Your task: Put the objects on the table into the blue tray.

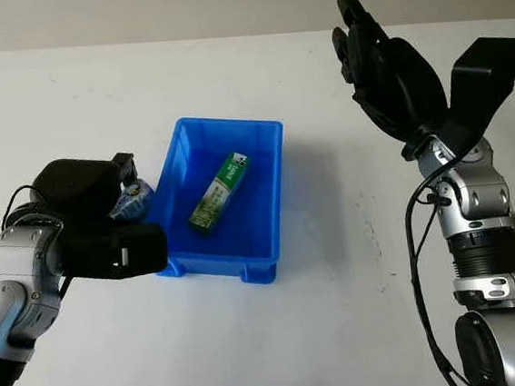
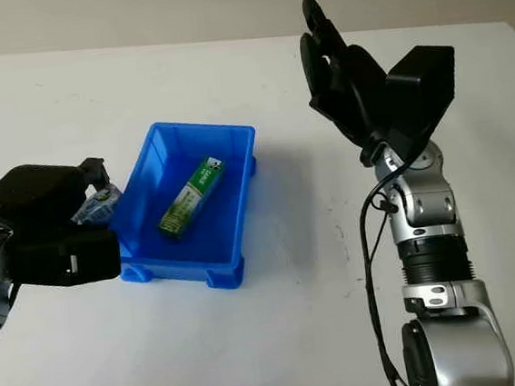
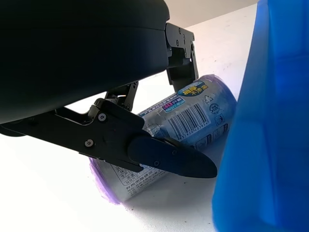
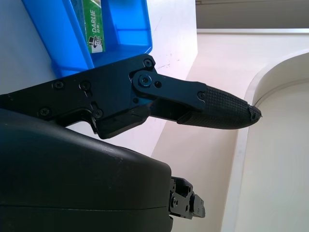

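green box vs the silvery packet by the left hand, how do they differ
The green box lies inside the blue tray; the silvery packet lies on the white table outside the tray's wall. The box is free of both hands; the left hand has its fingers around the packet. Both carry printed labels.

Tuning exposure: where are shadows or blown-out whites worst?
Left eye view: blue tray throws a soft shadow rightward on the table. Left wrist view: table beside the barcoded packet burns out white under the dark left hand. Right wrist view: open right hand silhouetted against bright wall.
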Robot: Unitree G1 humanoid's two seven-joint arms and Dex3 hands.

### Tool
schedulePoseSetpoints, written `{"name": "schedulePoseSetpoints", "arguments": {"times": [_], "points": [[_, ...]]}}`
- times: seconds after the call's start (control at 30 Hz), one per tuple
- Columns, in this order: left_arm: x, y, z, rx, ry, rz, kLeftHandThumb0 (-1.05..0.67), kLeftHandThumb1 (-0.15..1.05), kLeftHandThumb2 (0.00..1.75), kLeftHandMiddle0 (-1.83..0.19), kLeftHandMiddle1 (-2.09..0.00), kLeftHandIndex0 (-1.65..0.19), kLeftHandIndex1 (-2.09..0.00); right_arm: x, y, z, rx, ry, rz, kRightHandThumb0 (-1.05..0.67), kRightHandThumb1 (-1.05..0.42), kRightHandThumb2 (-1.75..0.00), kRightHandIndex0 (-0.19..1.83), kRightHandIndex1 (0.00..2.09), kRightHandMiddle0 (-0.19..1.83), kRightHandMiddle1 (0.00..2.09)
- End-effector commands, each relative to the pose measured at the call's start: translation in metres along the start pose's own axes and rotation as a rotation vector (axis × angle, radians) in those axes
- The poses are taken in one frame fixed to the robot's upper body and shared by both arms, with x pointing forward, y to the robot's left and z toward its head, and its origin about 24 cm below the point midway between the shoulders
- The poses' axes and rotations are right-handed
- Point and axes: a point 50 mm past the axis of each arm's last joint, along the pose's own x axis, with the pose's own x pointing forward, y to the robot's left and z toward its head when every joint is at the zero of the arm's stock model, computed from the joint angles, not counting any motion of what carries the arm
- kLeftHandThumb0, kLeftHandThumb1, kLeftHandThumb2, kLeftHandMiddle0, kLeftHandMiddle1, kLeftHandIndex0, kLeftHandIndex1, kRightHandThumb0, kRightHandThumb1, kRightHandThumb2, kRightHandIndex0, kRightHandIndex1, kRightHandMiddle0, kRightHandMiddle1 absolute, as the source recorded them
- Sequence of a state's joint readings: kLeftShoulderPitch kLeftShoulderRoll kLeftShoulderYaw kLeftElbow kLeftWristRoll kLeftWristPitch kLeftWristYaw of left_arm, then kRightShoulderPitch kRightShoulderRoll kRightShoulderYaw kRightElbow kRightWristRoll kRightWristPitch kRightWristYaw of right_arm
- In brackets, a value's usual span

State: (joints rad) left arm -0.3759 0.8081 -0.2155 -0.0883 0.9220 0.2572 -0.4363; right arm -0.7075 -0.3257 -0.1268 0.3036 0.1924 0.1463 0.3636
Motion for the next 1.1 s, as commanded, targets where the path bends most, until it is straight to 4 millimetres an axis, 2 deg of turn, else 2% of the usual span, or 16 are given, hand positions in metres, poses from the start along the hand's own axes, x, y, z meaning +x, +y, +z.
{"name": "schedulePoseSetpoints", "arguments": {"times": [0.0, 0.07, 0.17, 0.2, 0.23, 0.33, 0.4, 0.43, 0.5, 0.67, 0.73, 0.87, 1.0, 1.07], "points": [[0.0, 0.003, -0.004, -0.014, 0.01, 0.012, -0.35, 1.05, 0.25, -0.89, -2.09, 0.14, -1.76, 0.0, -0.001, 0.005, 0.0, -0.026, 0.001, -0.8, -1.05, -0.67, -0.19, 0.0, -0.19, 0.0], [0.001, 0.006, -0.006, -0.015, 0.016, 0.022, -0.33, 1.05, 0.27, -0.78, -2.09, 0.13, -1.48, 0.001, -0.001, 0.005, 0.0, -0.025, 0.003, -0.81, -1.05, -0.66, -0.19, 0.0, -0.19, 0.0], [0.002, 0.011, -0.008, -0.023, 0.03, 0.04, -0.3, 1.05, 0.29, -0.72, -2.09, 0.11, -1.92, 0.0, -0.002, 0.005, -0.005, -0.026, 0.004, -0.8, -1.05, -0.67, -0.19, 0.0, -0.19, 0.0], [0.003, 0.012, -0.01, -0.025, 0.037, 0.056, -0.29, 1.05, 0.31, -0.77, -2.09, 0.0, -2.01, 0.0, -0.002, 0.005, -0.004, -0.026, 0.004, -0.8, -1.05, -0.67, -0.19, 0.0, -0.19, 0.0], [0.004, 0.015, -0.011, -0.031, 0.046, 0.074, -0.29, 1.05, 0.32, -0.86, -2.09, -0.2, -2.06, -0.001, -0.002, 0.005, -0.004, -0.025, 0.004, -0.8, -1.05, -0.67, -0.19, 0.0, -0.19, 0.0], [0.005, 0.023, -0.016, -0.034, 0.056, 0.106, -0.3, 1.05, 0.32, -0.96, -2.09, -0.37, -2.09, 0.0, -0.001, 0.005, -0.002, -0.019, 0.004, -0.8, -1.05, -0.67, -0.19, 0.0, -0.19, 0.0], [0.005, 0.029, -0.019, -0.025, 0.065, 0.109, -0.31, 1.05, 0.33, -0.98, -2.09, -0.35, -2.09, 0.0, -0.001, 0.005, -0.002, -0.017, 0.005, -0.8, -1.05, -0.67, -0.19, 0.0, -0.19, 0.0], [0.006, 0.032, -0.021, -0.025, 0.071, 0.112, -0.31, 1.05, 0.29, -0.85, -2.09, -0.3, -2.09, 0.0, -0.001, 0.004, -0.002, -0.017, 0.005, -0.8, -1.05, -0.67, -0.19, 0.0, -0.19, 0.0], [0.006, 0.038, -0.023, -0.031, 0.08, 0.125, -0.32, 1.05, 0.26, -0.78, -2.09, -0.3, -2.09, 0.0, -0.001, 0.003, 0.004, -0.016, 0.011, -0.8, -1.05, -0.67, -0.19, 0.0, -0.19, 0.0], [0.008, 0.049, -0.024, -0.023, 0.1, 0.165, -0.35, 1.05, 0.3, -0.85, -2.09, -0.34, -2.09, 0.0, -0.002, 0.002, 0.006, -0.015, 0.022, -0.81, -1.05, -0.67, -0.19, 0.0, -0.19, 0.0], [0.007, 0.055, -0.026, -0.015, 0.091, 0.227, -0.34, 1.05, 0.27, -0.85, -2.09, -0.34, -2.09, -0.001, -0.002, 0.001, 0.004, -0.016, 0.021, -0.81, -1.05, -0.66, -0.19, 0.0, -0.19, 0.0], [0.006, 0.065, -0.031, -0.033, 0.088, 0.303, -0.33, 1.05, 0.25, -0.72, -2.09, -0.27, -2.09, -0.001, -0.002, 0.001, 0.005, -0.02, 0.027, -0.81, -1.05, -0.66, -0.19, 0.0, -0.19, 0.0], [-0.003, 0.089, -0.026, -0.039, 0.095, 0.394, -0.34, 1.05, 0.24, -0.58, -2.09, -0.15, -2.04, -0.001, -0.003, -0.001, 0.02, -0.021, 0.035, -0.8, -1.05, -0.66, -0.19, 0.0, -0.19, 0.0], [-0.007, 0.104, -0.019, -0.023, 0.087, 0.447, -0.35, 1.05, 0.25, -0.56, -2.09, -0.18, -1.99, 0.0, -0.002, -0.001, 0.018, -0.022, 0.035, -0.8, -1.05, -0.65, -0.19, 0.0, -0.19, 0.0]]}}
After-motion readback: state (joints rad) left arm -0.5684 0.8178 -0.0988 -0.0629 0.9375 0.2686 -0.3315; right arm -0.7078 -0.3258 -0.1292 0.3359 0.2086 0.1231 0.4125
